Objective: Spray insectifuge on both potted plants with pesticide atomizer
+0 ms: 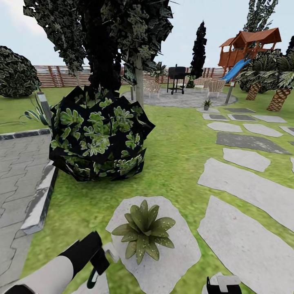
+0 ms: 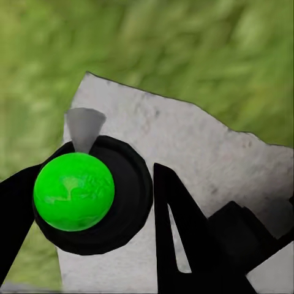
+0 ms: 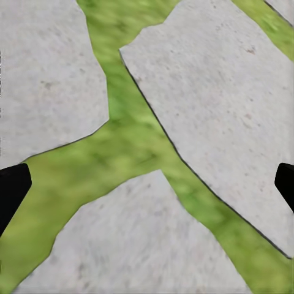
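The left end effector (image 2: 122, 214) grips the pesticide atomizer (image 2: 76, 190), its dark fingers (image 2: 177, 233) closed on either side of the bright green-topped bottle, above a grey stepping stone (image 1: 171, 261). On the next stone, just beside the atomizer, sits a speckled potted plant (image 1: 143, 233). The right end effector (image 3: 147, 184) hangs open over grass (image 3: 131, 147) between stones. A second potted plant (image 1: 207, 103) stands far off by the patio (image 1: 183, 99).

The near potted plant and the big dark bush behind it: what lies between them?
In the head view, between the potted plant and the bush lies the stone's far edge, then bare grass.
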You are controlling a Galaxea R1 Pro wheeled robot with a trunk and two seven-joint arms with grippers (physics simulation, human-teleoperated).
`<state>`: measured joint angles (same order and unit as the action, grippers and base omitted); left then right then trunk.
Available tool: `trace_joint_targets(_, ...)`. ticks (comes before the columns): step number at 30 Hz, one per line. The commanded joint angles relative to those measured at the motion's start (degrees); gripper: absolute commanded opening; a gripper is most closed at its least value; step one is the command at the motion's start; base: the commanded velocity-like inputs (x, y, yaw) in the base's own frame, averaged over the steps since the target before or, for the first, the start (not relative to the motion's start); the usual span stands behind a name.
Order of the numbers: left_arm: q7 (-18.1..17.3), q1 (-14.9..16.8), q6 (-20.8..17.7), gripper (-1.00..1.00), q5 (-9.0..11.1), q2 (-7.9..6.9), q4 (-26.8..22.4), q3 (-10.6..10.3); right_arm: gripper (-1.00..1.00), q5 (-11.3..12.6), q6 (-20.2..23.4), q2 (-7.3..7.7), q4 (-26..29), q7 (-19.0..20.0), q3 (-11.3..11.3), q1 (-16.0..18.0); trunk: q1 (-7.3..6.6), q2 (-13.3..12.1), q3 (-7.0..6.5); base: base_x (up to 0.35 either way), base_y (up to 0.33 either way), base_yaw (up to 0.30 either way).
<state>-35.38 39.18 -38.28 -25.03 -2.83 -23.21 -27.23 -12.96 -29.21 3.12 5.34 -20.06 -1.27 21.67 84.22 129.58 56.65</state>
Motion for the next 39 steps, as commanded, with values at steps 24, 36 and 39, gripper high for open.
trace_joint_targets(24,0.75,-0.06,-0.4,-1.0,-0.16,0.28,1.75,-0.3,1.0,-0.57,-0.06,-0.06,-0.07,-0.42,-0.14,0.04,-0.01,0.02,0.05,-0.076,0.094,-0.115)
trace_joint_targets(36,0.79,-0.07,-0.33,-1.0,-0.26,0.28,1.85,-0.28,1.0,-0.55,-0.06,-0.06,-0.07,-0.35,-0.14,0.04,-0.01,0.02,0.05,-0.006,0.166,-0.227)
trace_joint_targets(39,0.9,-0.07,-0.31,-1.0,-0.22,0.28,1.85,-0.28,1.0,-0.55,-0.06,-0.05,-0.07,-0.39,-0.14,0.04,-0.01,0.02,0.05,0.0,0.002,-0.258)
